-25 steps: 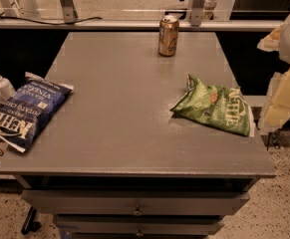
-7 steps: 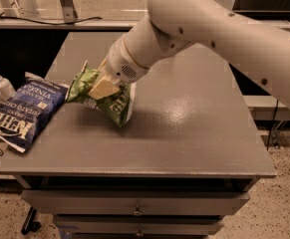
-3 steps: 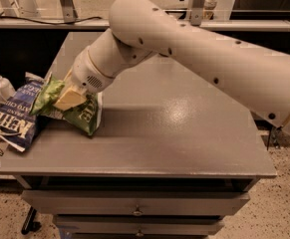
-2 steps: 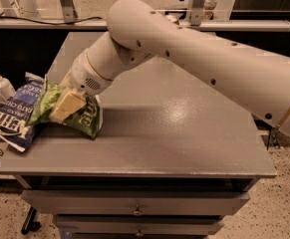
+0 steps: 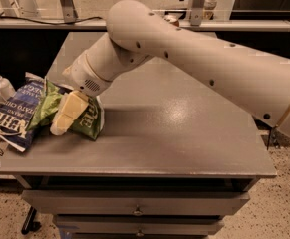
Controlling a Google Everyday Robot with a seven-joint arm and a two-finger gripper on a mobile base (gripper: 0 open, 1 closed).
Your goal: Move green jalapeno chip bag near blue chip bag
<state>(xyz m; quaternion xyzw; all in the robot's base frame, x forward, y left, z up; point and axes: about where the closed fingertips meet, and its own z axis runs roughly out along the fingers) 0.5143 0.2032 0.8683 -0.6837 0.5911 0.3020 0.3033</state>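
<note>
Surface: a gray table (image 5: 184, 148) is seen from its front edge, with drawers (image 5: 134, 203) below.
Item: the green jalapeno chip bag (image 5: 88, 122) is propped at the table's left side, its lower edge on the top, touching and partly overlapping the blue chip bag (image 5: 10, 121).
End effector: the gripper (image 5: 65, 118) is open against the green bag, one cream finger laid across its front.
Blue bag: laid flat, overhanging the left edge.
Arm: a white arm (image 5: 194, 54) is stretched in from the right.
Beyond: a pump bottle (image 5: 2, 83) is set left of the table; a can (image 5: 172, 19) is glimpsed behind the arm.
</note>
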